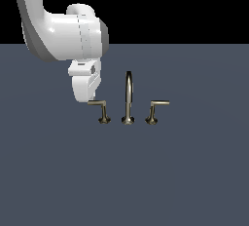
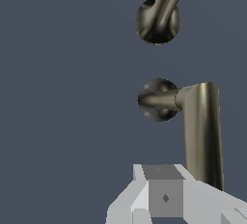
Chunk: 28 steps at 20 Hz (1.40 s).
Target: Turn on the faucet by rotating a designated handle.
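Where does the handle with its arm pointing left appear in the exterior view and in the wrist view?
Exterior view: the designated handle is the leftmost brass piece, its arm tip just under the claw.
Wrist view: the designated handle fills the middle, its arm running down to the claw.
Shared landmark: the spout, next to the handle; its base and stem show in the wrist view.

You are looking at a flat, dark blue-grey floor (image 1: 194,181) carrying only the faucet (image 1: 128,98). Its three flared bases stand in a row directly on the surface: the arched spout (image 1: 128,91) central, the designated handle (image 1: 100,109) at 9 o'clock, the twin handle (image 1: 155,109) at 3 o'clock.
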{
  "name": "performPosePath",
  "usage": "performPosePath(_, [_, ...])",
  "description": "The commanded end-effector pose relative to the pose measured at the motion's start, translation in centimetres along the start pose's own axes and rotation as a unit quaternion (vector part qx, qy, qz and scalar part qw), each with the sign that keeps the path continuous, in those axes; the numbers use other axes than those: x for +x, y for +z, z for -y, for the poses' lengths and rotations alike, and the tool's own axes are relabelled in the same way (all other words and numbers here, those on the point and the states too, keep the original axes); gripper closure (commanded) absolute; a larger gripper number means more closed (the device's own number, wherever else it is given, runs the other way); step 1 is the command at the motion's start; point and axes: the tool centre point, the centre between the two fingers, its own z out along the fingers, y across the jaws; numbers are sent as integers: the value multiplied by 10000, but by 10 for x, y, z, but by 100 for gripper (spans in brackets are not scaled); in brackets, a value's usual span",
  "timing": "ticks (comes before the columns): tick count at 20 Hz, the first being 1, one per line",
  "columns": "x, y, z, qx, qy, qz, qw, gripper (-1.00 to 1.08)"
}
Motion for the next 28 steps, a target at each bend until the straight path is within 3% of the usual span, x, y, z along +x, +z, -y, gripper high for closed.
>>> performPosePath(1, [-6, 0, -11, -19, -14, -1, 10000, 108])
performPosePath(4, [-1, 0, -5, 28, 33, 6, 10000, 108])
performPosePath(19, [4, 0, -55, -17, -11, 0, 10000, 108])
performPosePath(21, [2, 0, -48, 28, -8, 24, 10000, 108])
performPosePath(28, [25, 0, -64, 2, -11, 11, 10000, 108])
